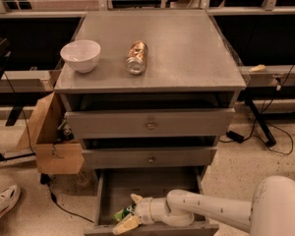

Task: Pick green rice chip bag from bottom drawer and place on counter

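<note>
I see my gripper (130, 211) low in the drawer (157, 183), near left, jaws spread wide (not clamped) either side of the bag (120, 214).
</note>
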`<state>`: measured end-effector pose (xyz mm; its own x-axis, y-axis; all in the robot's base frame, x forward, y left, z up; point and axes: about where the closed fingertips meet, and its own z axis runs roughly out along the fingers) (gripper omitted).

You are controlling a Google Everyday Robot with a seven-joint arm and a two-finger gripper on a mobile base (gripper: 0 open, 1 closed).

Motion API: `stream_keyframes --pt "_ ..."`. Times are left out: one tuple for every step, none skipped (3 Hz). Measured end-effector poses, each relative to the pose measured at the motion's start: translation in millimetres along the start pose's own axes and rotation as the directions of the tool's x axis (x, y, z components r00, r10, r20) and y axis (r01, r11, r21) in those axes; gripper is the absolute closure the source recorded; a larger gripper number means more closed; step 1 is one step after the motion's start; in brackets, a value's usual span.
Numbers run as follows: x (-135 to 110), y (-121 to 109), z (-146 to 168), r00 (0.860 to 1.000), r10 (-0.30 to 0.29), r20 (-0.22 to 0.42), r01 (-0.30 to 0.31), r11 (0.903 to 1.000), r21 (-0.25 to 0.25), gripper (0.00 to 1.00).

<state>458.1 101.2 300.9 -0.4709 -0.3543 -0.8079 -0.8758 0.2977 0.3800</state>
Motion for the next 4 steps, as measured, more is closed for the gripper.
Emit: stream_keyframes --pt "0 0 0 1.0 -0.005 0.004 0.005 1.0 -0.005 0.0" --pt "4 -5 3 0.998 -0.048 0.04 0.05 0.9977 -0.045 0.0" --pt "11 -34 8 0.99 -0.117 0.074 0.12 0.9922 -0.034 0.0" --pt "15 -69 13 0.981 -0.175 0.089 0.173 0.9845 0.03 0.0"
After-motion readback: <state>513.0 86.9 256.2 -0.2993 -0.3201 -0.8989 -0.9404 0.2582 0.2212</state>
